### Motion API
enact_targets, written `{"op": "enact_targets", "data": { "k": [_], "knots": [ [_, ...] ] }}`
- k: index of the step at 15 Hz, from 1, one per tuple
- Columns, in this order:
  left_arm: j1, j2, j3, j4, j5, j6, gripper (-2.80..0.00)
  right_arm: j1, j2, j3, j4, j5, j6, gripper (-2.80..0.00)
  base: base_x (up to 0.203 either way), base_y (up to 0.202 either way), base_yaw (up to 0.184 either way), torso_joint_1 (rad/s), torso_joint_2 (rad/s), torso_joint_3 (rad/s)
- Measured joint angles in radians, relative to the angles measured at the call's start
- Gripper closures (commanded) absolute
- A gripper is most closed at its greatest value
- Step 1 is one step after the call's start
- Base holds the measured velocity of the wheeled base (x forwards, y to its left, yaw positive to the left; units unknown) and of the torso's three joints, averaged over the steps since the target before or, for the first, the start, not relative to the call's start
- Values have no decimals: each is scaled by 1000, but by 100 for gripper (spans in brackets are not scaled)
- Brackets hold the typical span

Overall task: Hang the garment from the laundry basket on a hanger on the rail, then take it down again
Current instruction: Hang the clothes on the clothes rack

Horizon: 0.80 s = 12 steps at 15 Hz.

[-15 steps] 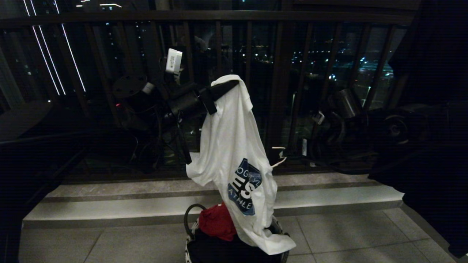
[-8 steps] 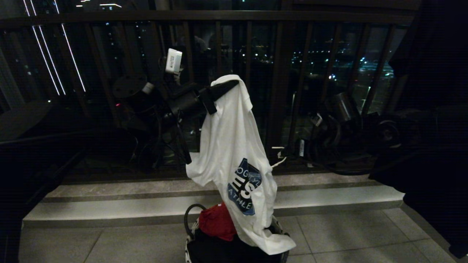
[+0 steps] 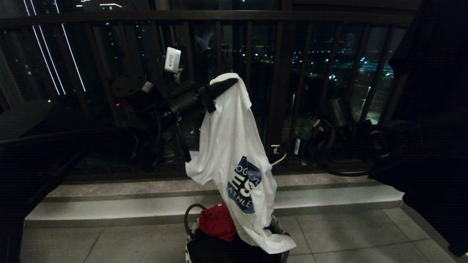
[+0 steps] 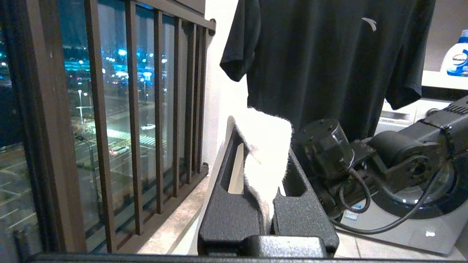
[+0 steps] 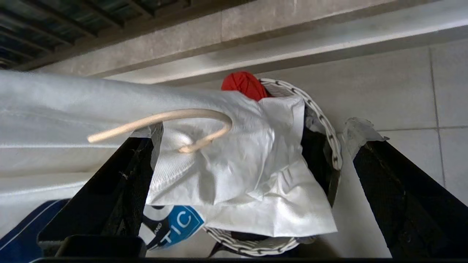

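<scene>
On a dark balcony at night, seen from the head camera, the left gripper (image 3: 223,86) holds a white T-shirt (image 3: 234,153) up in front of the balcony railing (image 3: 278,73), its fingers pinched together on the fabric near the top. The shirt hangs down in one long drape, its blue chest print facing the camera and its lower edge resting on the rim of the laundry basket (image 3: 190,237) on the tiled floor. A red cloth (image 3: 217,221) sits in the basket beside it. The right arm (image 3: 336,142) moves down low to the right, close to the shirt, with a pale curved wire (image 3: 278,159) at its tip.

From the left wrist, the two black fingers (image 4: 226,215) stand closed on a fold of white cloth (image 4: 267,157). A black T-shirt (image 4: 321,62) hangs beyond, and the right arm (image 4: 402,164) shows next to it.

From the right wrist, the right gripper (image 5: 248,175) looks down with its fingers (image 5: 109,197) spread wide, gripping nothing. The white shirt (image 5: 226,171) lies draped over the basket's woven rim (image 5: 325,124), with the red cloth (image 5: 245,84) behind it. A thin pale hook (image 5: 175,118) curves across the fabric.
</scene>
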Motion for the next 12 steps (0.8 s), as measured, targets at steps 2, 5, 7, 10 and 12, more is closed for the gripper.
{"op": "enact_targets", "data": {
  "k": [2,5,7,10,12],
  "knots": [
    [0,0,0,0,0,0,0,0,10,3,-5,-1,19,-280,0,0,0,0,0,0],
    [9,0,-4,1,0,-4,0,0,24,8,-58,-4,57,-280,0,0,0,0,0,0],
    [10,-1,-4,1,0,-13,0,0,33,11,-65,-5,67,-280,0,0,0,0,0,0],
    [11,-1,-4,0,0,-13,0,1,37,12,-65,-5,70,-280,0,0,0,0,0,0],
    [11,-1,-4,0,0,-13,0,2,39,13,-67,-4,78,-280,0,0,0,0,0,0]
  ]
}}
